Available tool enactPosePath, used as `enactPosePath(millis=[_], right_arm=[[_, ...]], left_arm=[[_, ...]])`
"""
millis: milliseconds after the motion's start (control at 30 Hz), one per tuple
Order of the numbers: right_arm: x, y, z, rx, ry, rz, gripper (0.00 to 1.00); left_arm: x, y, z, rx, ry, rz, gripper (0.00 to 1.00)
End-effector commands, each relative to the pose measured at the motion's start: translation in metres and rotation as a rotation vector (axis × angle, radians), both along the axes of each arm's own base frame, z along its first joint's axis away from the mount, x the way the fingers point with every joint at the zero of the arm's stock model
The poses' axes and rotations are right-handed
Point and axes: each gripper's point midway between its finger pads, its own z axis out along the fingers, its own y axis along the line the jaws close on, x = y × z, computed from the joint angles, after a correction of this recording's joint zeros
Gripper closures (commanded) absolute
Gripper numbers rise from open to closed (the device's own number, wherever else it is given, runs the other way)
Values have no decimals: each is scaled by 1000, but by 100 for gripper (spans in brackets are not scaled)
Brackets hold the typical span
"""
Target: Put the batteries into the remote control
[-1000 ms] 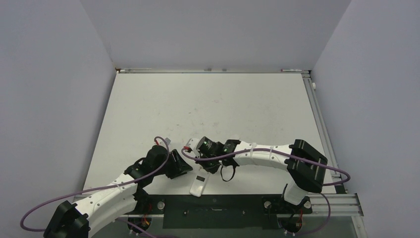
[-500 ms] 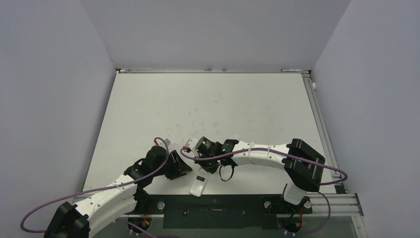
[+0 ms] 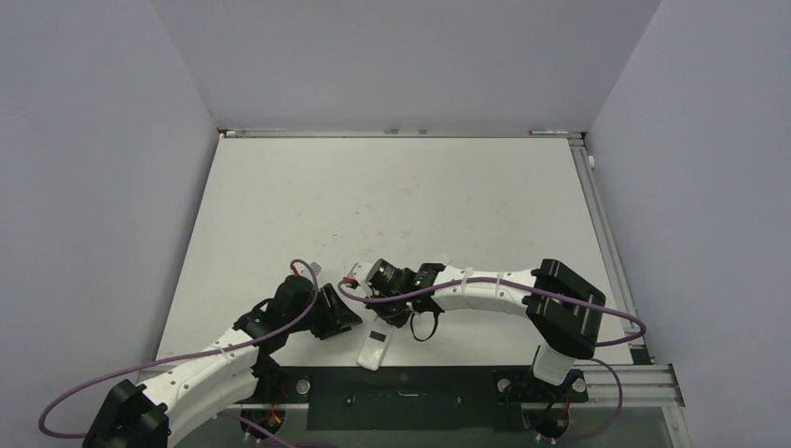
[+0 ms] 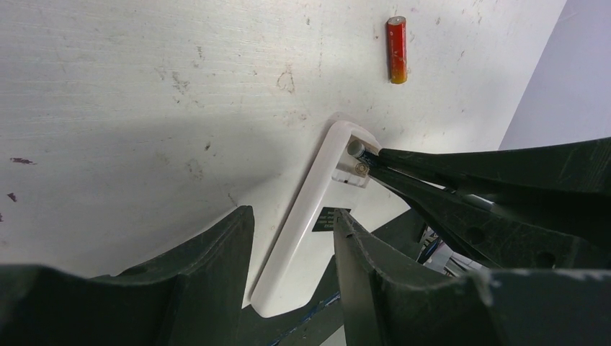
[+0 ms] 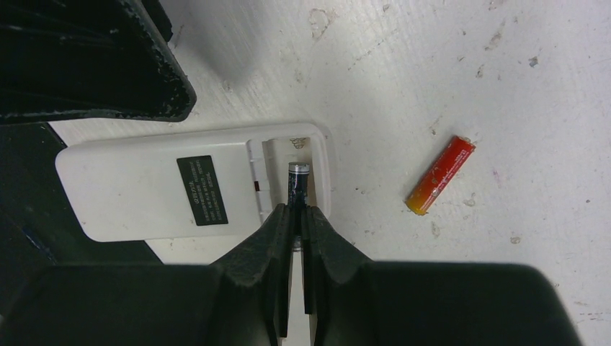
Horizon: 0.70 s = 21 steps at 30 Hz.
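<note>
Swung slightly left at right elbow [image 3: 562, 308]; right gripper [image 5: 295, 216] clamped on dark battery [image 5: 297, 184], tip in remote [image 5: 144, 191] bay [image 5: 299, 153] by near table [image 3: 420, 187] edge; left gripper [image 4: 292, 216] apart. Could seat crooked, shoving unheld remote; red battery [image 5: 439, 175] loose.

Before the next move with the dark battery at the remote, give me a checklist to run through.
1. Dark battery gripped by the right gripper: ok, jaws shut on it.
2. Remote back up with its bay open: ok.
3. Battery lined up with the bay: ok, its free end is inside.
4. Battery polarity: cannot tell.
5. Remote braced by the left gripper: not ok; it is open and seems not to touch the remote.
6. Red battery ready for its turn: ok, loose on the table beside the remote.
</note>
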Motion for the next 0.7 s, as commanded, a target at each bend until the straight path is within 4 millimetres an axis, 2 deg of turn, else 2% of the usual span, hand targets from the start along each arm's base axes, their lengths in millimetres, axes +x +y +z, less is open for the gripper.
enactPosePath(millis=[0, 667], right_arm=[[12, 14, 10, 57, -31, -10, 92], [14, 15, 3, 45, -20, -8, 92]], left_arm=[[5, -3, 5, -18, -27, -9, 58], [5, -3, 5, -22, -24, -10, 59]])
